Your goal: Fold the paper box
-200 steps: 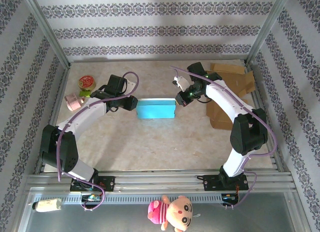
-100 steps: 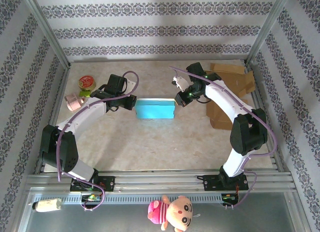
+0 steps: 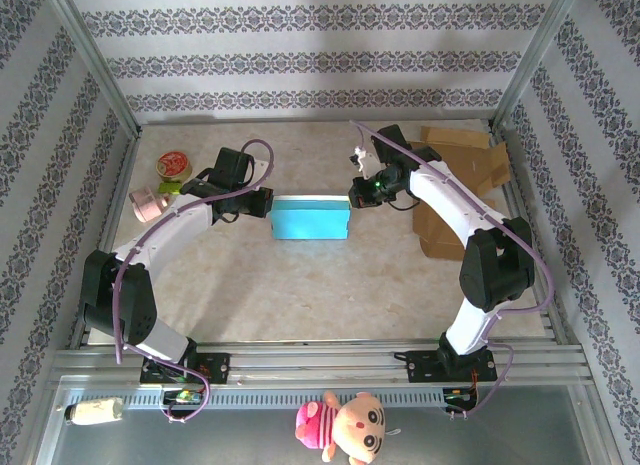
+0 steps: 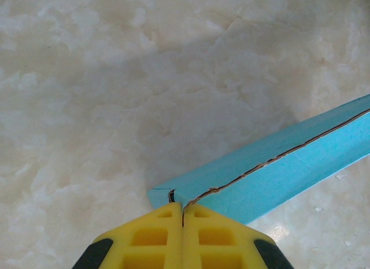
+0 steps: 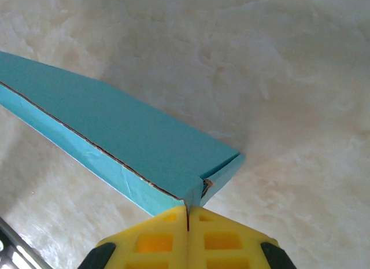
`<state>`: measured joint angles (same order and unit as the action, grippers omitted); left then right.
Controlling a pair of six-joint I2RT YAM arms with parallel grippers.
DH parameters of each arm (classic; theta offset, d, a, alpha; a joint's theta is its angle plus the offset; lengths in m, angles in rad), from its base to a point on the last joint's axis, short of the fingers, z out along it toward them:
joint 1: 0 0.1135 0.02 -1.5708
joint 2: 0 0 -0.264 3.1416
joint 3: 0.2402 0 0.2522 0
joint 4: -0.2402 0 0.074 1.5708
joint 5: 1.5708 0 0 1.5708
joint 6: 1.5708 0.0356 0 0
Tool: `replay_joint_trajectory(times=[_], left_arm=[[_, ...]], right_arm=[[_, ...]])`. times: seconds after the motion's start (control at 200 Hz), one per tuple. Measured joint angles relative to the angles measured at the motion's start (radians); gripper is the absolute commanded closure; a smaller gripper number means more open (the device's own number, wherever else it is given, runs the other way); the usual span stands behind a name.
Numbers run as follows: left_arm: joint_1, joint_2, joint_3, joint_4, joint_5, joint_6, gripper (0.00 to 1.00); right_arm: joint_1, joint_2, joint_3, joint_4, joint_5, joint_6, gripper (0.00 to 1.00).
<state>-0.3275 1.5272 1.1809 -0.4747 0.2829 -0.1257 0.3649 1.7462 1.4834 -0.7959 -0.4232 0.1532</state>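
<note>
The blue paper box lies in the middle of the table, folded into a long closed shape. My left gripper is at its left end and my right gripper at its right end. In the left wrist view the yellow fingertips are pressed together, and the box's brown-edged wall runs into the seam between them at the left gripper. In the right wrist view the box's corner edge enters the seam of the shut right gripper, beside a slightly gaping end flap.
Flat brown cardboard pieces lie at the right side under the right arm. A red-green tape roll and a pink roll sit at the left edge. A plush doll lies in front of the arm bases.
The right wrist has turned slightly at the box's right end. The box and the left arm have barely moved.
</note>
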Motion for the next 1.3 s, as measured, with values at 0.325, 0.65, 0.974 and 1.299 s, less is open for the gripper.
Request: replay_joint_trajectory(times=[0.325,0.65,0.974,1.299], left_arm=[[0.0,0.0,0.0,0.001,0.0,-0.018,1.0],[0.0,0.0,0.0,0.003,-0.011,-0.019,1.0],[0.002,0.0,-0.005,0.011,-0.022,-0.071,1.0],[0.002,0.0,-0.008,0.037,0.001,-0.143,1.0]], right_arm=[[0.0,0.0,0.0,0.003,-0.019,0.143,0.97],[0.008,0.0,-0.004,0.021,-0.014,0.198,0.98],[0.06,-0.016,-0.042,0.061,0.079,0.2,1.0],[0.072,-0.025,-0.052,0.075,0.141,0.187,1.0]])
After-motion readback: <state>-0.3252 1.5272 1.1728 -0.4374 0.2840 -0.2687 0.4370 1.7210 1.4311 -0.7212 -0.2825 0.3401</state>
